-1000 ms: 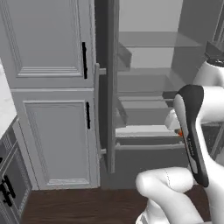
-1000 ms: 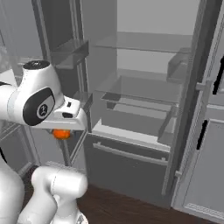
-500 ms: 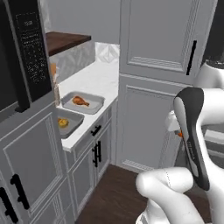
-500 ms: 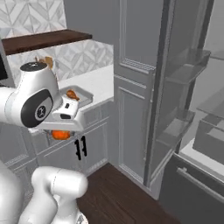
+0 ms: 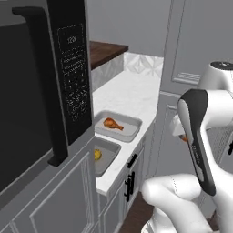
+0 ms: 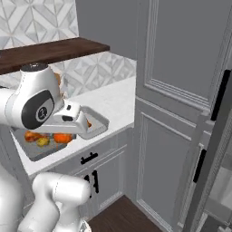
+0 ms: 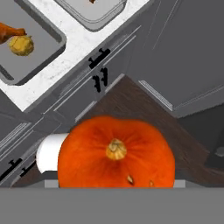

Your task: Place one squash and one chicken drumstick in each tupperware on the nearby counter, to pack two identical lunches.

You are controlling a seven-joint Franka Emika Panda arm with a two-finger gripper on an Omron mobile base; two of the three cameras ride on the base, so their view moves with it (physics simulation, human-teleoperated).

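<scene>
My gripper point(image 6: 62, 134) is shut on a round orange squash point(image 7: 116, 153), which hangs over the dark floor in front of the cabinets. A sliver of that squash point(image 5: 184, 139) peeks out behind my arm. Two grey tupperwares stand on the white marble counter point(image 5: 132, 93). The nearer tupperware point(image 7: 41, 57) holds a chicken drumstick point(image 7: 8, 31) and a small yellow squash point(image 7: 22, 44). A drumstick point(image 5: 113, 123) lies in the farther tupperware point(image 5: 129, 132). My fingertips show at either side of the held squash.
A black microwave point(image 5: 45, 91) fills the left side. A dark wooden shelf point(image 5: 107, 50) runs above the counter. Tall grey cabinet panels point(image 6: 181, 54) stand to the right, with a door edge point(image 6: 217, 136) beyond. Black handles point(image 7: 99, 78) mark the drawers below.
The whole picture has swung from the open fridge to the counter, so the base has turned. The orange squash stays in my gripper throughout.
</scene>
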